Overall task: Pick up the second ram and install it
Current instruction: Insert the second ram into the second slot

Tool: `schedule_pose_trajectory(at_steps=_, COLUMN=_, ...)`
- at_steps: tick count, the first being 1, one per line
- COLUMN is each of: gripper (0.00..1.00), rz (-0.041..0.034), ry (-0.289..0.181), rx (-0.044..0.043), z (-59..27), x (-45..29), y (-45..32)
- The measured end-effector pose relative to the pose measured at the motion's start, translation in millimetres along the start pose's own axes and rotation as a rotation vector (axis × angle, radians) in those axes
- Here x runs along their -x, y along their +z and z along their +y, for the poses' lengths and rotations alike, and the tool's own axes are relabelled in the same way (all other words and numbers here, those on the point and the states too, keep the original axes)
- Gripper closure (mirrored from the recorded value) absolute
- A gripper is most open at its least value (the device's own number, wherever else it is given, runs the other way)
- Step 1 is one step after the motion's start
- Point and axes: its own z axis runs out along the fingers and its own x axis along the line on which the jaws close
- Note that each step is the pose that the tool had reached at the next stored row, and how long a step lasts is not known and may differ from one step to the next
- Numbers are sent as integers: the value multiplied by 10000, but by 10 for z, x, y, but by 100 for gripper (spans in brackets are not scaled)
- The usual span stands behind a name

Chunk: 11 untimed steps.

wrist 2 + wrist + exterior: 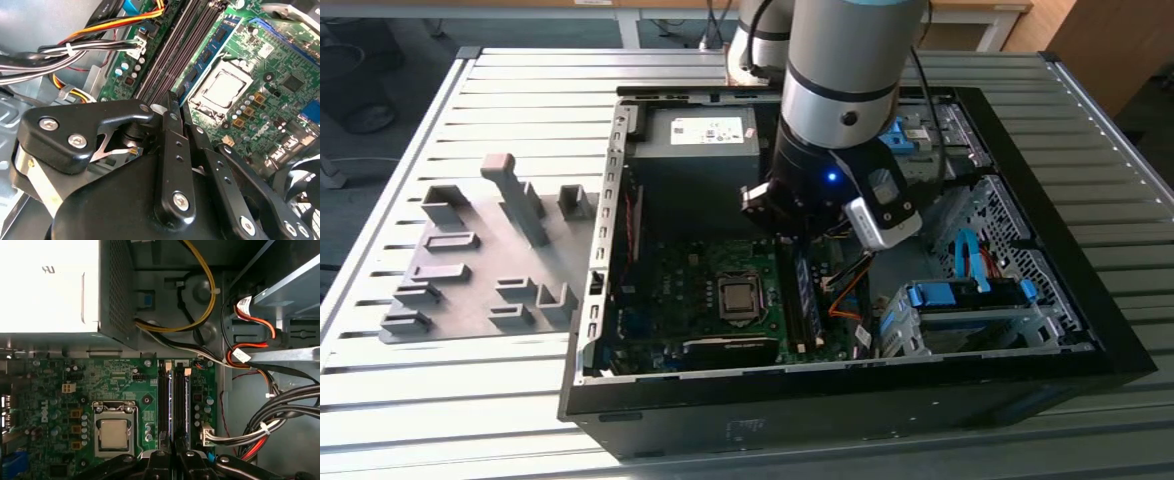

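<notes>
The second ram (806, 300) stands on edge in the bank of memory slots on the motherboard (55, 390). It lies along the board's edge nearer the drive cage (974, 320), between the processor socket (113, 434) and the bundle of cables (260, 430). In the second wrist view it runs as a bluish strip with black chips (207, 52), beside the bare dark slots (165, 60). Whether it is fully down and latched cannot be told.

The gripper (175, 100) hangs over about the middle of the stick. Its fingers (170, 145) are drawn close together. As far as the first wrist view shows, they pinch the top edge of the stick near its middle (173, 454).

To seat it well, I judge the stick must stay square to its slot and upright, with the force going straight down into the board, not sideways. Even gripped near its middle, it risks rocking, so that one end drops in while the other rides high. The loose cables lie close to this corner of the computer case (607, 200) and could snag the wrist.
</notes>
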Motion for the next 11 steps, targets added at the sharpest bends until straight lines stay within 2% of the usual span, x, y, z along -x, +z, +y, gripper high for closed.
schedule_pose_trajectory(at_steps=4, gripper=86, rz=10, ry=3, rx=-1, z=-1, x=1, y=68)
schedule_pose_trajectory(at_steps=11, gripper=86, rz=51, ry=28, rx=-5, z=-29, x=1, y=87)
